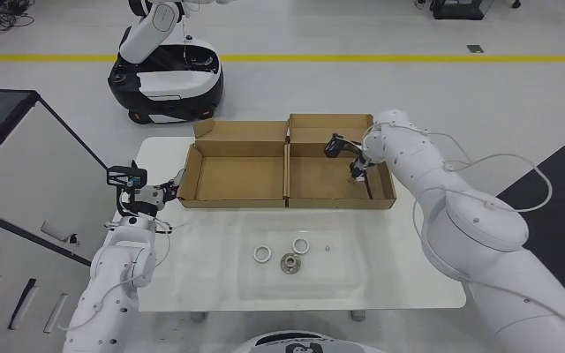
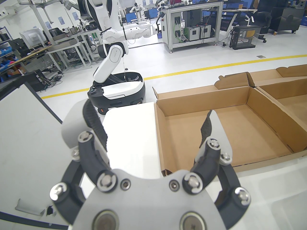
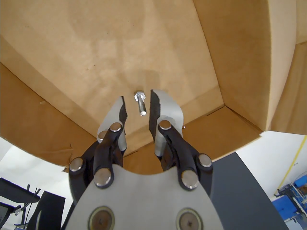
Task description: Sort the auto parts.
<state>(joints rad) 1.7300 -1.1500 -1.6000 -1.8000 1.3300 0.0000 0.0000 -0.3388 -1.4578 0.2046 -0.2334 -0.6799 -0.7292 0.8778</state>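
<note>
Right wrist view says most of it: a bolt [image 3: 140,105] is seen standing upright on its head on the floor of the right-hand cardboard box [image 1: 309,185], near its right wall. The right gripper [image 3: 137,96] is parted loosely around it with nothing gripped, so the drop-off looks done. The left gripper [image 2: 148,108] is held wide open and empty by the tabletop's [image 1: 406,265] left edge. Next, a straight lift out of the box is called for, then the white rings [image 1: 262,254] and metal hub [image 1: 289,261] near the front edge.
</note>
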